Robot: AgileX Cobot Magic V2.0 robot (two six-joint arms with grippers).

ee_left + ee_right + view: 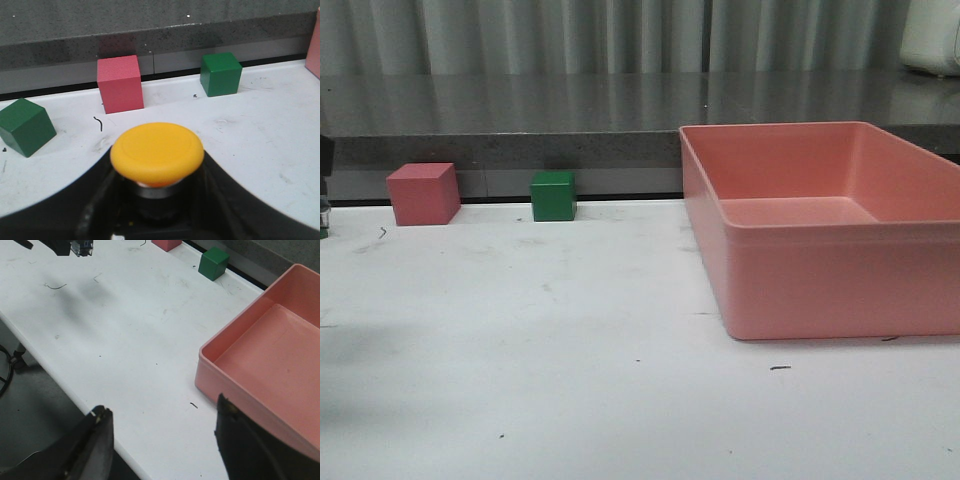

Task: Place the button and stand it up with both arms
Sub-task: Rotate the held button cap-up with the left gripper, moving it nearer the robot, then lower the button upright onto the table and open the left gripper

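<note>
In the left wrist view the button (pixel 157 150) fills the space between my left gripper's black fingers (pixel 100 200). Its round yellow cap points away from the wrist, over the white table. My left gripper (pixel 158 167) is shut on the button's dark collar and base. The right wrist view shows the button's clear/blue base (pixel 81 246) in that dark gripper at the table's far left. The front view shows only a dark sliver of the left gripper (pixel 323 185) at the left edge. My right gripper (pixel 161 412) is open and empty above the table's front edge, beside the pink bin.
A large pink bin (pixel 820 290) stands on the right. A pink cube (pixel 423 193) and a green cube (pixel 553 195) sit by the back wall. A second green cube (pixel 26 126) lies near the left gripper. The table's front edge (pixel 75 395) runs under the right gripper.
</note>
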